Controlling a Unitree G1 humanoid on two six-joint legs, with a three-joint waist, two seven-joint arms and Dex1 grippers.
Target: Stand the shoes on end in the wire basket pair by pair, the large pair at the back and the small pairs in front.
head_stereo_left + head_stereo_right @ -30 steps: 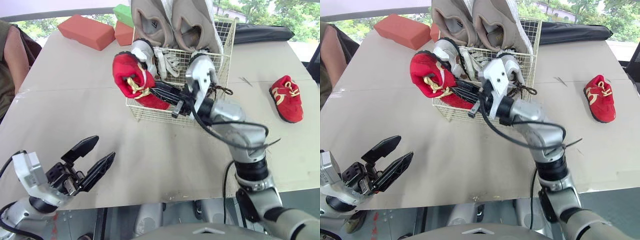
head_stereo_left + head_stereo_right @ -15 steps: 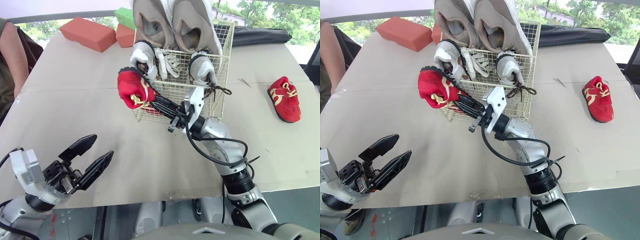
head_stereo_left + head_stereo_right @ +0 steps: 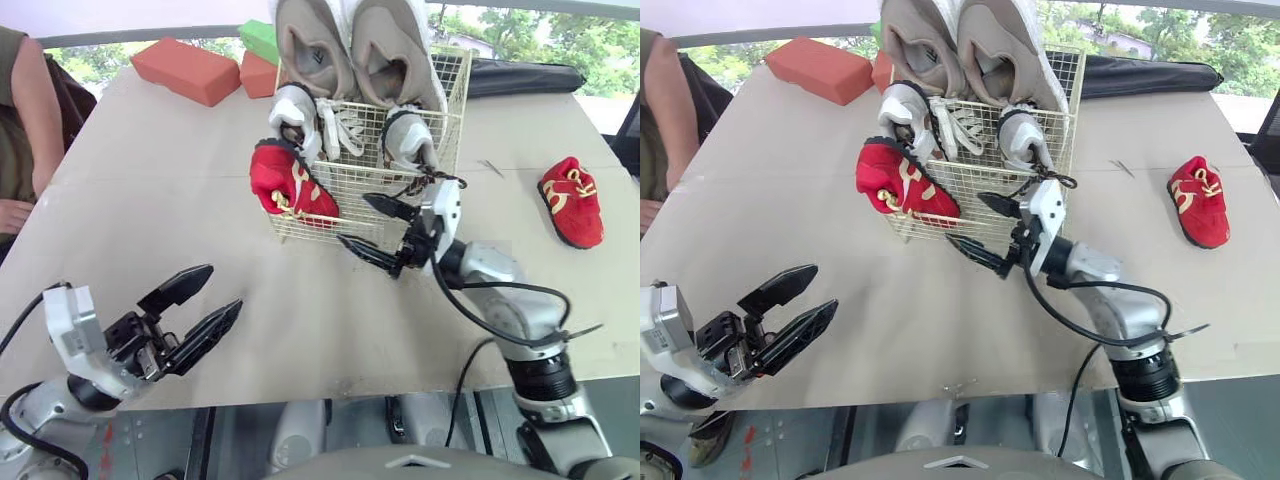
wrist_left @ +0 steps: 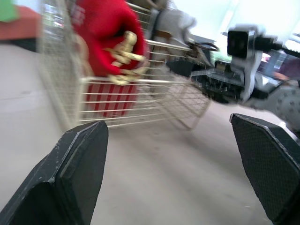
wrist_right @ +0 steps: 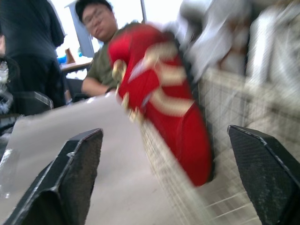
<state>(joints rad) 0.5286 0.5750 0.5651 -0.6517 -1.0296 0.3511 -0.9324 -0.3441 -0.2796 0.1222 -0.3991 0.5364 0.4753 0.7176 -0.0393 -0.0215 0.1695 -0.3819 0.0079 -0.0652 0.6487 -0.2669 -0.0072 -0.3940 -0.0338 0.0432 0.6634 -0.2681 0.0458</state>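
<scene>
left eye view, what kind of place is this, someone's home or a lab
Probably a robot test room rather than a home: a broad pale worktable with green trees seen beyond it, brick-red rectangular blocks lying at its far edge, and a person at its side.

Red shoe (image 3: 290, 185) on end at the wire basket (image 3: 352, 188)'s front-left corner. Right gripper (image 3: 353, 220) spread wide just before the basket, second red shoe (image 3: 572, 200) well to its right.

Head eyes look down; both wrist cameras (low, close) face the wire basket (image 3: 355, 182).
</scene>
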